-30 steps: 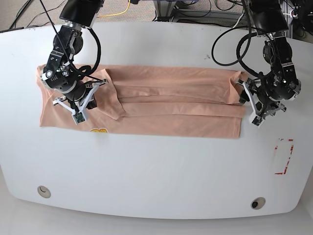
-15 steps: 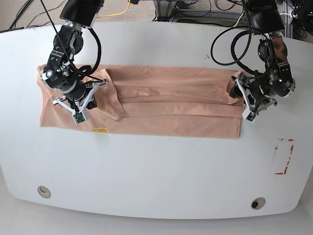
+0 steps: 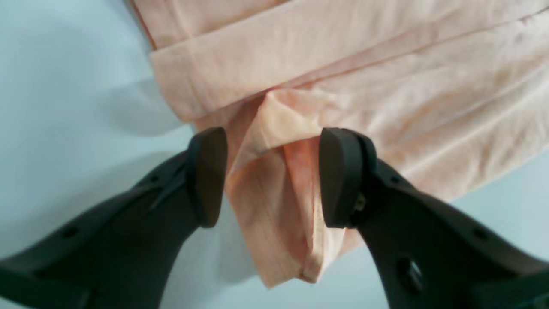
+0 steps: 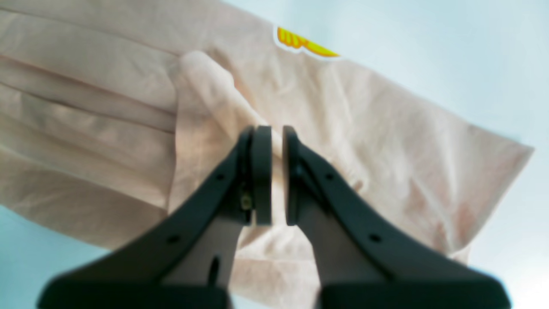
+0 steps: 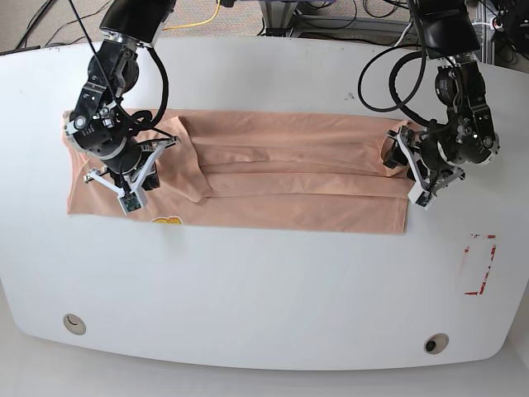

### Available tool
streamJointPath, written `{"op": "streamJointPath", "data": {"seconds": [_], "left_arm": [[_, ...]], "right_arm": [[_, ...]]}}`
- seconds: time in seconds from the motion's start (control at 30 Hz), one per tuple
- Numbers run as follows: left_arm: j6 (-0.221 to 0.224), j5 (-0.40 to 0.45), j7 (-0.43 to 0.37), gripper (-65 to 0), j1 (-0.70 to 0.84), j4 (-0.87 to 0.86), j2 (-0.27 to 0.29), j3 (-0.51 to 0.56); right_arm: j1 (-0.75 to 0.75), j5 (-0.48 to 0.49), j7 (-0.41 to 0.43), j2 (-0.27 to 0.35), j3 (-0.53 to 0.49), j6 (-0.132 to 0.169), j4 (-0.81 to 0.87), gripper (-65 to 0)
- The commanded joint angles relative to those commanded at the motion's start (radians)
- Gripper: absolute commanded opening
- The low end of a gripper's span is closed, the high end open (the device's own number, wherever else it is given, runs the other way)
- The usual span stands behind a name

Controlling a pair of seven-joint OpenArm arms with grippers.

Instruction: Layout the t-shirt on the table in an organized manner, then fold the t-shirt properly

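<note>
The peach-tan t-shirt [image 5: 289, 178] lies spread lengthwise across the white table [image 5: 264, 289], folded into a long band, with its yellow print [image 5: 168, 221] at the front left edge. My right gripper [image 5: 132, 195] sits over the shirt's left part. In the right wrist view it [image 4: 276, 171] is nearly shut above a raised ridge of the t-shirt [image 4: 386, 141], below the print [image 4: 304, 43]. My left gripper [image 5: 413, 178] is at the shirt's right end. In the left wrist view it [image 3: 274, 178] stands open, its fingers [image 3: 208, 176] straddling a bunched fold of the t-shirt [image 3: 386, 86].
A red-outlined rectangle mark [image 5: 479, 265] is on the table's right side. Two small round holes [image 5: 74, 322] [image 5: 436, 342] sit near the front edge. Cables and equipment [image 5: 289, 16] lie behind the table's back edge.
My left arm has moved left, from beside the shirt's right end onto it. My right gripper has shifted slightly left.
</note>
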Motion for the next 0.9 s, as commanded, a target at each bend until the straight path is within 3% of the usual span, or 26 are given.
{"op": "streamJointPath", "data": {"seconds": [0.13, 0.23, 0.4, 0.5, 0.73, 0.8, 0.9], "left_arm": [[0.0, 0.0, -0.002, -32.8, 0.0, 0.0, 0.0, 0.0], [0.0, 0.0, -0.002, -32.9, 0.0, 0.0, 0.0, 0.0], [0.0, 0.0, -0.002, -32.9, 0.0, 0.0, 0.0, 0.0], [0.0, 0.0, -0.002, -32.9, 0.0, 0.0, -0.002, 0.0], [0.0, 0.0, -0.002, -32.9, 0.0, 0.0, -0.003, 0.0], [0.0, 0.0, -0.002, -33.1, 0.0, 0.002, -0.005, 0.0], [0.0, 0.0, -0.002, -33.1, 0.0, 0.002, -0.006, -0.003]], "right_arm": [[0.012, 0.0, 0.006, -0.002, -0.003, 0.0, -0.044, -60.4], [0.029, 0.0, 0.006, -0.002, -0.014, 0.0, -0.057, -53.6], [0.046, 0.0, 0.017, -0.002, -0.049, 0.0, -0.061, -27.4], [0.058, 0.0, 0.035, -0.002, -0.069, 0.0, -0.084, -19.5], [0.103, 0.0, 0.11, 0.005, -0.117, 0.0, -0.259, -19.3], [0.12, 0.0, 0.133, 0.006, -0.123, 0.0, -0.305, -21.7], [0.133, 0.0, 0.149, 0.008, -0.129, 0.0, -0.351, -32.5]]}}
